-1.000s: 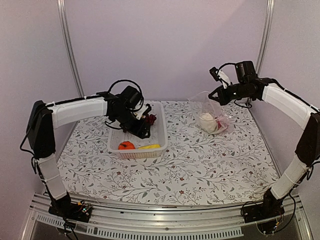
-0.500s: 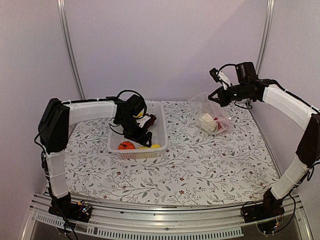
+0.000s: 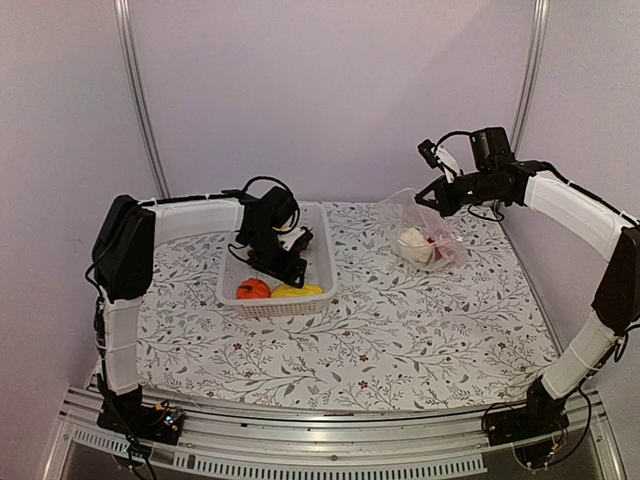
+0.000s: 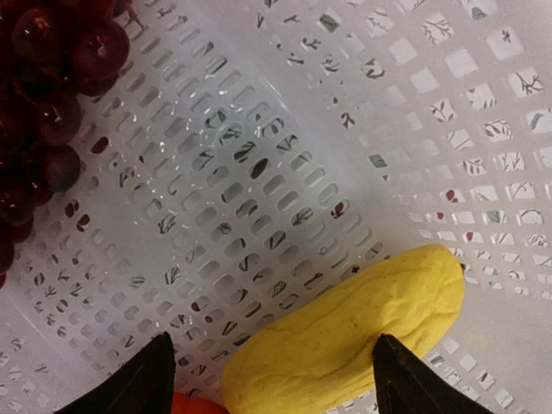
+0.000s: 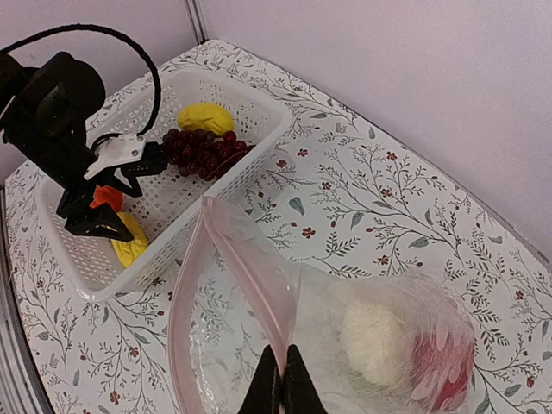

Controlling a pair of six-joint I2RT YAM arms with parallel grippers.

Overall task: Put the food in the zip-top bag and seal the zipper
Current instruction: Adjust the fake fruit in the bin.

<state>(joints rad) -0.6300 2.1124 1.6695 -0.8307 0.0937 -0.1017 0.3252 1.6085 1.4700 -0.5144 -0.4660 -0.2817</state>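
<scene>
Down in the white basket, left of centre in the overhead view, the left gripper hangs with its jaws spread wide. One fingertip shows at each lower corner of the wrist view. A long yellow piece, probably the corn, lies between and just ahead of them, and neither finger appears to touch it. A sliver of the orange tomato shows at the bottom edge, just beside the yellow piece. The dark grapes fill the upper left corner, well apart. A rounder lemon sits at the basket's far end.

Over at the right rear of the flowered table, the right gripper has its jaws pressed together on the rim of the clear bag, pinching it by the zip strip and lifting it so the mouth gapes toward the basket. The cauliflower and the red pepper already lie inside, at the bag's bottom.

The loading step looks roughly a third done, with sealing yet to come. The next move would call for lowering the spread fingers around the yellow piece, closing across its narrow width, and carrying it to the held-open mouth without nudging the tomato.
</scene>
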